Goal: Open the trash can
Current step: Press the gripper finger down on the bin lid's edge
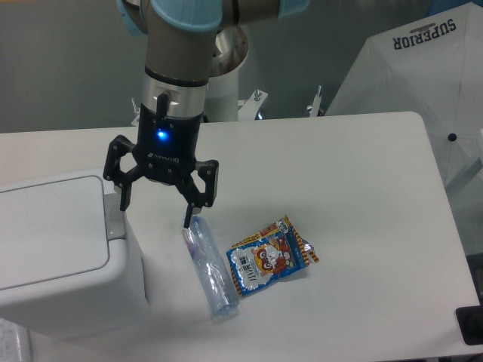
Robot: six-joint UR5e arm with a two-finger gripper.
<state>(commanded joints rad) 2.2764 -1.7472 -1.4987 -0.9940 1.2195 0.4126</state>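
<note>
Camera view, fixed, looking down at the table. Nearest to the lens, bottom left, sits the trash can: big white plastic bin w/ rounded corners, flat lid shut. Its left edge runs out of frame, so I can't see full size.

Just right of the can's front corner lies a clear plastic bottle, on its side. Right of that, touching or nearly so, a blue snack packet.

Further back, right at the can's right edge, hangs my gripper. Jaws spread wide, holding nothing. One finger sits close over the small grey latch tab on the can's rim; the other points down near the bottle's cap end. Can't tell if the near finger touches the tab or hovers above.

My read on handling: can is stiff, hollow plastic, prob. light when empty, smooth sides = slippery, bad to pinch. No grip needed imo; press the latch w/ one fingertip, straight down, gently, so the can doesn't skid. Hinge side not visible; spring action unknown.
</note>
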